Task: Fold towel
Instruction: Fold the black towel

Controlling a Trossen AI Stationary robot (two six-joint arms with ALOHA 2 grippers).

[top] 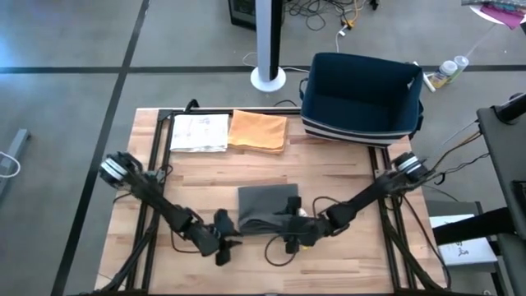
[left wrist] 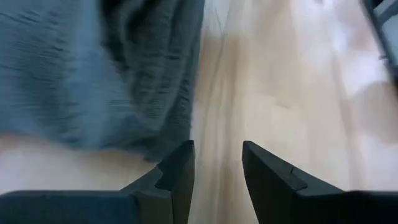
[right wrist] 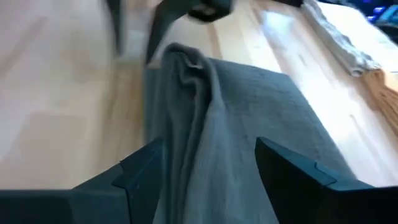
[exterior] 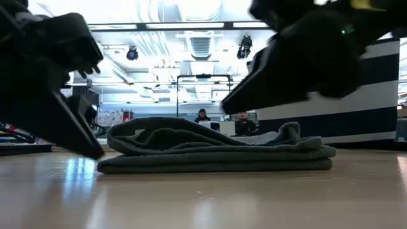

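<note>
A soft, limp grey towel (top: 267,207) lies folded on the worktop (top: 345,164). The left fingers (left wrist: 180,177) stand apart just beside its edge, and the right fingers (right wrist: 289,165) are spread around a raised fold, gripping nothing. It likely bunches easily, so pinch the corners.

Left gripper (top: 223,247): lower centre-left of the high view, jaws parted, empty. Right gripper (top: 289,233): lower centre, jaws spread wide. Both arms angled inward, low.
</note>
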